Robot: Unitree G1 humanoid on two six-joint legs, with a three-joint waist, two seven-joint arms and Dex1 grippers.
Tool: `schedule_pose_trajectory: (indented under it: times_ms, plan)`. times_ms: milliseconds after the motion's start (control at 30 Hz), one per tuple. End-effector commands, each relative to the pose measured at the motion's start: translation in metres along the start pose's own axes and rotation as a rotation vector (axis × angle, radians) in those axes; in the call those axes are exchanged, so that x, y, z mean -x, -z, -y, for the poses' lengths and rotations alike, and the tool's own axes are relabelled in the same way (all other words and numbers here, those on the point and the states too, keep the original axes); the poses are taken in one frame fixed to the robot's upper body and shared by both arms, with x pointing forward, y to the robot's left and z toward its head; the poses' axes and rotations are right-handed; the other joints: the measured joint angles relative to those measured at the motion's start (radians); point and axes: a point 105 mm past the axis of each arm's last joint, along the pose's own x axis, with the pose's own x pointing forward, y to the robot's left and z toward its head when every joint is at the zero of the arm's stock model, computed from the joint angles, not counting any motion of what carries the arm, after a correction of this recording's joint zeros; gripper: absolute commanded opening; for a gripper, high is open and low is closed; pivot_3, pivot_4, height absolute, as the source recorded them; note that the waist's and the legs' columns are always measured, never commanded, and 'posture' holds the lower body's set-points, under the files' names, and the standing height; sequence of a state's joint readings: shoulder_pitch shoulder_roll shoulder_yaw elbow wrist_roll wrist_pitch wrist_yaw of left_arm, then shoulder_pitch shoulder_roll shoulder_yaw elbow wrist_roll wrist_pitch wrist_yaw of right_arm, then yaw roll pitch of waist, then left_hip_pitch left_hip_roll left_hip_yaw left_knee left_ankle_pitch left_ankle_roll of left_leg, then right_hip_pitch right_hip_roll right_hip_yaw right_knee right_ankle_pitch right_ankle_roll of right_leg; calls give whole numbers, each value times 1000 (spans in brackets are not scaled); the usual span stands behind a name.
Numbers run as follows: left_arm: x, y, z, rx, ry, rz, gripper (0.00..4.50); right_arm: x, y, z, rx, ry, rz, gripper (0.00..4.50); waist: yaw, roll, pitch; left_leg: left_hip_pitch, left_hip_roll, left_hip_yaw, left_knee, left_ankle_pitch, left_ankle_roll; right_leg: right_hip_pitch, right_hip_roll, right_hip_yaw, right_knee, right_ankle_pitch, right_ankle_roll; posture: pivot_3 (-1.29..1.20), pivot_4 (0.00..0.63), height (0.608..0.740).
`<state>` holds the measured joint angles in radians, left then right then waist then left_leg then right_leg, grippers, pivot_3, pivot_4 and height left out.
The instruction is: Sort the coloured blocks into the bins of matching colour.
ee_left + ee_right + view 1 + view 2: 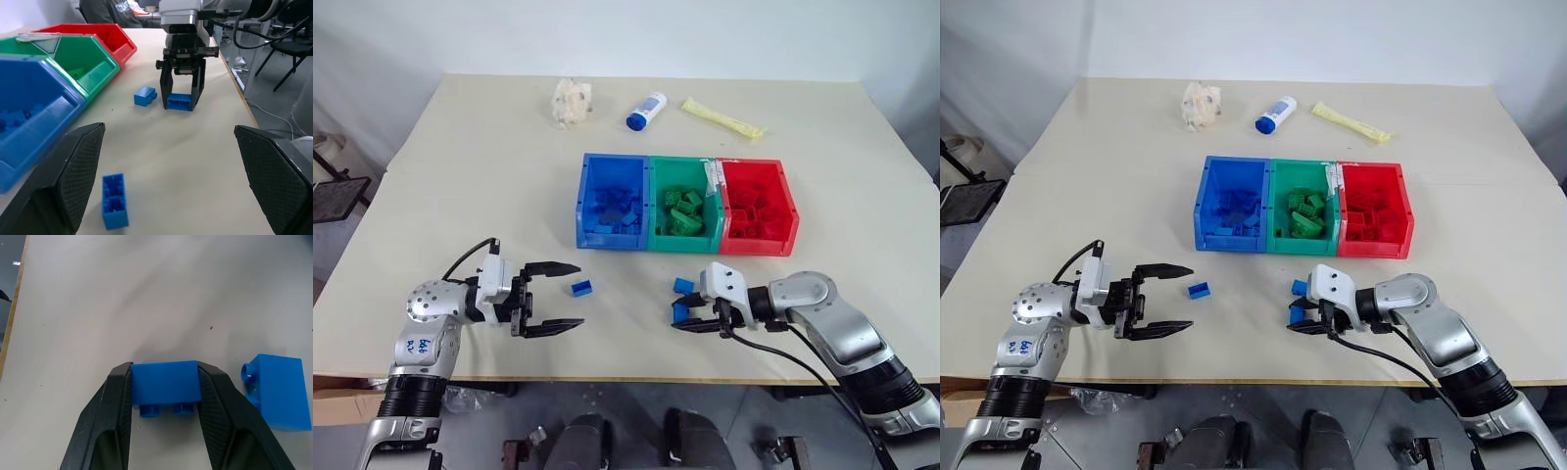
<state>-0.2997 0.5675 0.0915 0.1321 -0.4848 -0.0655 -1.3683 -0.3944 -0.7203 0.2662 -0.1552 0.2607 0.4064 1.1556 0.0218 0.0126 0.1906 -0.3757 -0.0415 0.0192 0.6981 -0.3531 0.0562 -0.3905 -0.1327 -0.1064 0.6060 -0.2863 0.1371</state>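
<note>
My right gripper (682, 316) is shut on a blue block (166, 382) that rests on the table near the front edge. Its two fingers press the block's sides. A second blue block (682, 285) lies just behind it, untouched. A third blue block (581, 288) lies on the table near my left gripper (570, 296), which stands open with nothing between its fingers, slightly left of that block. The blue bin (585, 201), green bin (655, 201) and red bin (788, 206) stand joined in a row mid-table, each holding several blocks of its own colour.
At the back of the table lie a crumpled pale wad (572, 100), a white bottle with a blue cap (646, 111) and a long yellow packet (722, 117). The table's front edge (636, 377) runs close below both grippers.
</note>
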Motion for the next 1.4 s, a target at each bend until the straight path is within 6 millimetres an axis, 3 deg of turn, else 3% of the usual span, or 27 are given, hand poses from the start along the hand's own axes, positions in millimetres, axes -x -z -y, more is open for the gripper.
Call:
schedule_pose_trajectory:
  times_ms: [33, 267, 367, 467, 567, 767, 933, 1133, 1233, 1400]
  plan:
    - [0, -4, -2, -16, -4, 18, 4500, 10, -36, 4, 38, 23, 124, 1466, -1, 0, 0, 0, 0, 0, 0, 0, 0, 0, 0, 0, 0, 0, 0, 0, 150, 740]
    - [-1, -2, -5, -21, -6, 23, 4500, 11, -81, 41, 117, 124, 246, 1466, -15, 0, 0, 0, 1, 1, -1, 0, -1, -1, 1, 0, 1, 0, 0, 0, 150, 740]
    - [-3, -3, -8, -29, -6, 26, 4500, -2, -117, 73, 195, 228, 365, 1466, -26, 0, 0, 0, 0, 1, -1, 0, 0, -2, 1, 0, 1, 0, 0, 0, 150, 740]
    - [-3, -2, -10, -32, -7, 26, 4500, -13, -131, 87, 215, 258, 413, 1466, -29, 0, 0, 0, 0, 2, -1, 0, 0, -3, 1, 0, 3, 0, 0, 0, 150, 740]
    - [-4, -4, -14, -44, -4, 28, 4500, -26, -141, 102, 199, 325, 461, 2433, -32, 0, 0, 0, 0, 0, -2, 0, -1, -4, 2, -2, 6, 0, 0, 0, 150, 740]
    - [-1, -4, -18, -55, -6, 21, 4500, -25, -124, 88, 193, 270, 451, 4395, -29, 0, 0, -1, -3, -6, -2, 0, 0, -2, 1, -3, 7, 0, 0, 0, 150, 740]
    - [0, -4, -19, -56, 0, 17, 4500, -5, -112, 79, 193, 241, 431, 4395, -31, 0, 0, -1, -2, -5, -2, 0, 0, -2, 1, -3, 6, 0, 0, 0, 150, 740]
    - [-2, -2, -21, -51, 18, 18, 4500, 33, -79, 54, 162, 153, 341, 4395, -24, 0, 0, -1, -2, -5, 0, 0, 0, -1, 1, -2, 5, 0, 0, 0, 150, 740]
    - [-3, -1, -21, -47, 26, 17, 4500, 65, -50, 39, 108, 155, 262, 4395, -18, 0, 0, -1, -2, -5, -1, 0, 0, -1, 1, -3, 4, 0, 0, 0, 150, 740]
    - [-3, 1, -21, -44, 34, 19, 4500, 101, -14, 20, 22, 213, 155, 4395, -14, 0, 0, -1, -1, -1, -1, 0, 0, 0, 0, -2, 1, 0, 0, 0, 150, 740]
